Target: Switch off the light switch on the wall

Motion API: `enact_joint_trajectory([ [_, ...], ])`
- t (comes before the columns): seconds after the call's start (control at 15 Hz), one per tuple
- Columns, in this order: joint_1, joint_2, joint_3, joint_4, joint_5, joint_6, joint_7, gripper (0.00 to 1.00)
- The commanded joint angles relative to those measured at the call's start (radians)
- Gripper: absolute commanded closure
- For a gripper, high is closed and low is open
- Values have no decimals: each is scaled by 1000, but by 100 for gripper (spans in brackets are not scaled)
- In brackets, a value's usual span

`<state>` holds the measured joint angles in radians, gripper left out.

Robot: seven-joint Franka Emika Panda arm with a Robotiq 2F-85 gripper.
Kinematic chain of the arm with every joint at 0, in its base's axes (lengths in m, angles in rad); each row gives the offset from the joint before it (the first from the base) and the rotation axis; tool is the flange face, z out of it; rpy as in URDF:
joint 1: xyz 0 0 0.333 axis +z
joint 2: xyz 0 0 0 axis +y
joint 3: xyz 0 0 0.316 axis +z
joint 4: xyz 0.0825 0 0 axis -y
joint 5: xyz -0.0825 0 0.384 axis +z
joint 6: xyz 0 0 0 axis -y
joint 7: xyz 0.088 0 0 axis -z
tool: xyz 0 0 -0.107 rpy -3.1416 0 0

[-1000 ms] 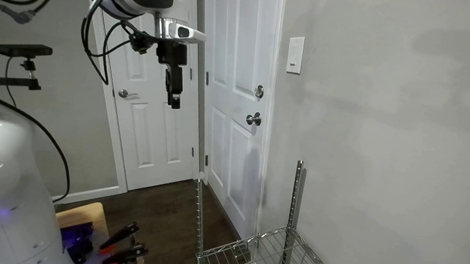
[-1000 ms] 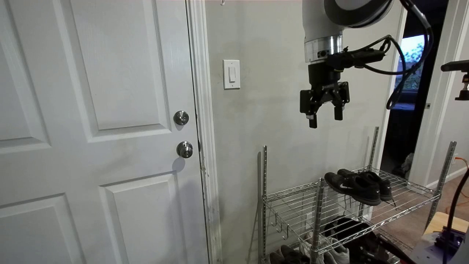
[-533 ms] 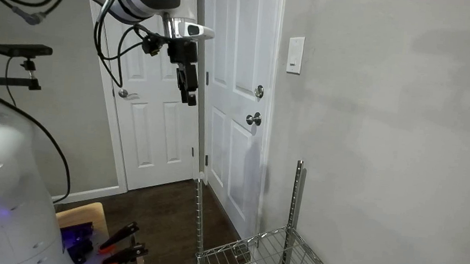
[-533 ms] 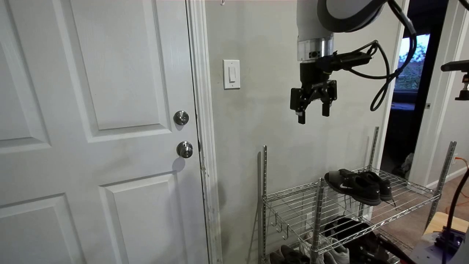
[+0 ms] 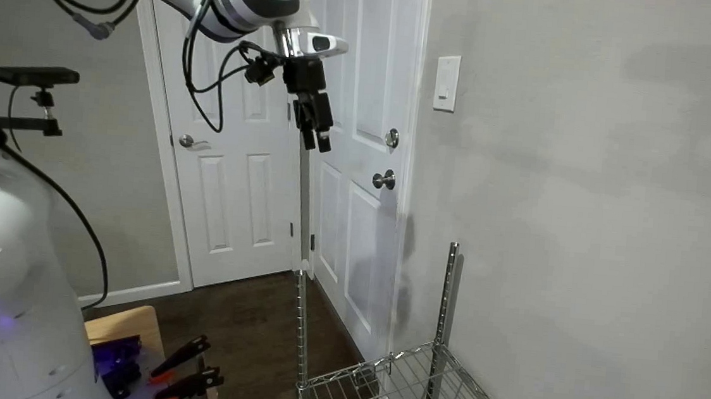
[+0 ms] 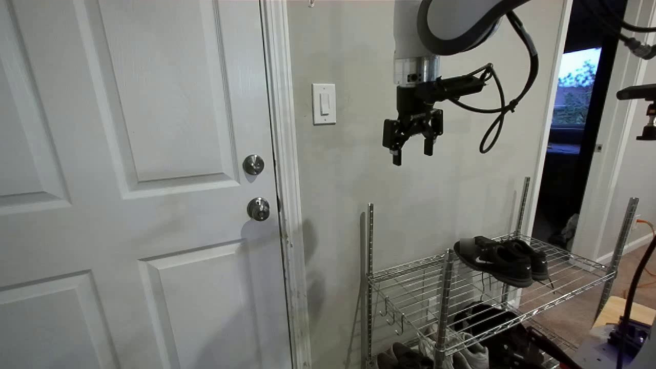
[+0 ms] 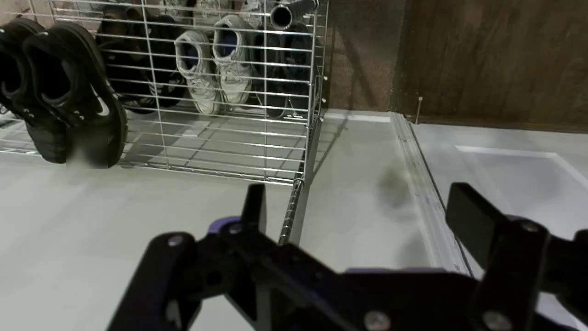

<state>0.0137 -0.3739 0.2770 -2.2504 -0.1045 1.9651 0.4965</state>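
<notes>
The light switch is a small white upright plate in both exterior views (image 5: 446,83) (image 6: 324,104), beside the door frame. It sits on the plain grey-white wall (image 5: 583,211). It is out of view in the wrist view, where the wall (image 7: 367,207), the wire rack and shoes show beyond the fingers. My gripper (image 6: 413,158) is open and empty and points downward. In that exterior view it hangs to the right of the switch and lower. It also shows in an exterior view (image 5: 316,148), left of the switch and lower, apart from it. In the wrist view the fingers stand wide apart (image 7: 358,188).
A white panelled door (image 6: 169,92) with a knob (image 6: 258,209) and deadbolt (image 6: 253,165) adjoins the wall. A wire rack with metal posts (image 6: 445,297) stands below, against the wall, holding black shoes (image 6: 494,261). A camera on a mount (image 5: 37,76) stands near the arm.
My gripper has moved nearer the switch, rightward and slightly up in one view, leftward and slightly up in the other, tilting a little. It stays open. The switch has not visibly changed.
</notes>
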Motion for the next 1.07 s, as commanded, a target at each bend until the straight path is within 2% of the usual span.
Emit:
enact_joint_trajectory([
  [0.0,5,87,-8,82,-45,61,29,1],
  [0.07,8,102,-12,92,-48,84,26,26],
  [0.2,11,129,-14,112,-68,120,31,28],
  [0.53,13,195,-28,169,-120,222,37,63],
  [0.87,20,222,-41,135,-160,405,58,95],
  [1.0,14,227,-40,114,-210,493,105,100],
])
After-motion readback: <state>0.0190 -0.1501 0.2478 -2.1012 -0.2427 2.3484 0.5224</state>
